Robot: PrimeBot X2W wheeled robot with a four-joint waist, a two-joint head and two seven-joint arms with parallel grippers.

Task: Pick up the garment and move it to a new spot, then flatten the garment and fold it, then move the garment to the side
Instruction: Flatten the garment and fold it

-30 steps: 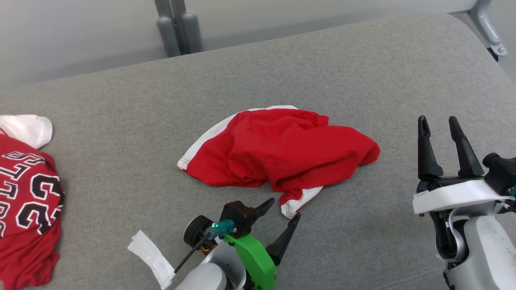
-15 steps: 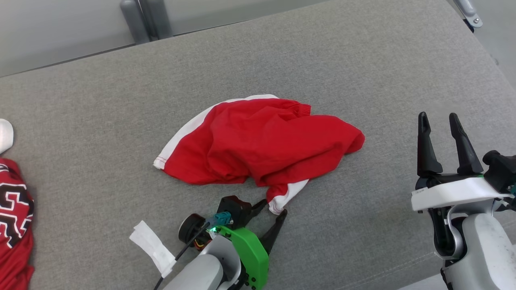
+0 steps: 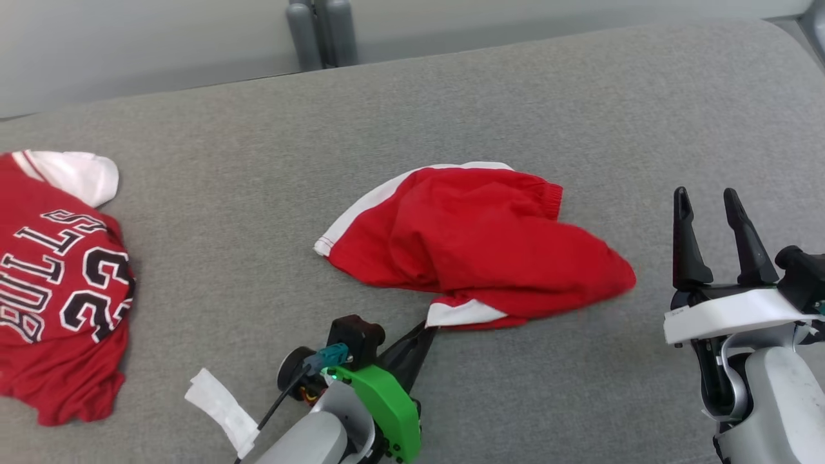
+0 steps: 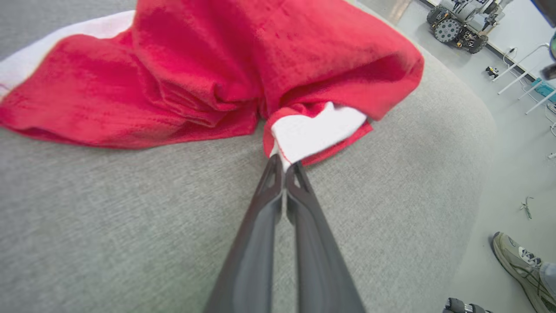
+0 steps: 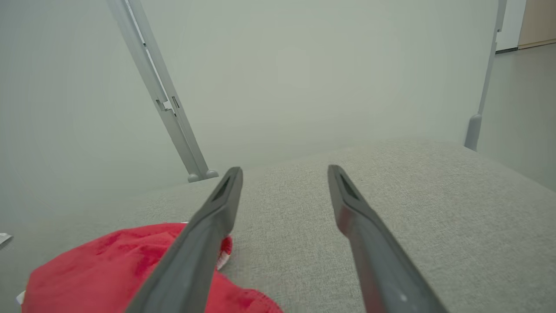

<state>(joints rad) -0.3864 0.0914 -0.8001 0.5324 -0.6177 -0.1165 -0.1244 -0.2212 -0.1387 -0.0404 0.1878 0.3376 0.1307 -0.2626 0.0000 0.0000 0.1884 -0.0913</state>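
A grey cushion [image 3: 515, 96] takes up most of the head view. At its left edge lies a red jersey [image 3: 58, 270] with "BULLS" and "23" on it in black, edged with white. The red shorts [image 3: 477, 238] sit crumpled at the centre, a white stripe along their upper left side. The right gripper [image 3: 705, 196] stands at the lower right, its fingers spread and holding nothing. The left gripper [image 3: 422, 335], at the bottom centre, is pinched tight on the shorts' white hem corner. A shoe [image 4: 517, 265] shows at the lower right of the left wrist view.
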